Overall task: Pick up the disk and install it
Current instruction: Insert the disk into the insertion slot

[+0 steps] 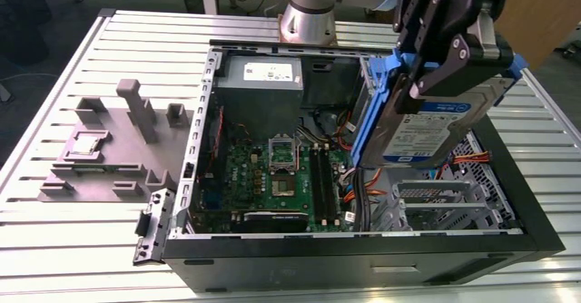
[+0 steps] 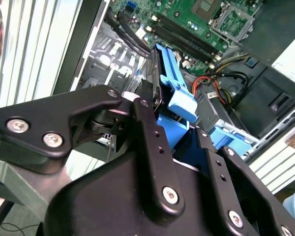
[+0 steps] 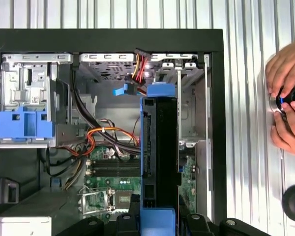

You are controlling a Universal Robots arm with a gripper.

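Above the case (image 1: 363,262), the gripper (image 1: 447,68) pinches the disk (image 1: 425,136), long axis nearly upright.

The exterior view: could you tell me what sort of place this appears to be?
Probably a robotics lab bench for computer assembly: an open desktop computer case lies on a slotted aluminium table, a grey parts fixture sits beside it, and the gripper holds the disk above the case.

- An open black computer case (image 1: 363,259) is seen lying on the slatted metal table (image 1: 81,235).
- A green motherboard (image 1: 263,187) is exposed inside, and a grey power-supply box (image 1: 258,88) is set beside it.
- Orange cables (image 3: 108,132) are draped across the interior.
- A blue bracket (image 3: 24,123) is seated on the metal drive cage (image 3: 19,83).
- A grey moulded fixture (image 1: 118,146) is laid at the exterior view's left of the case.
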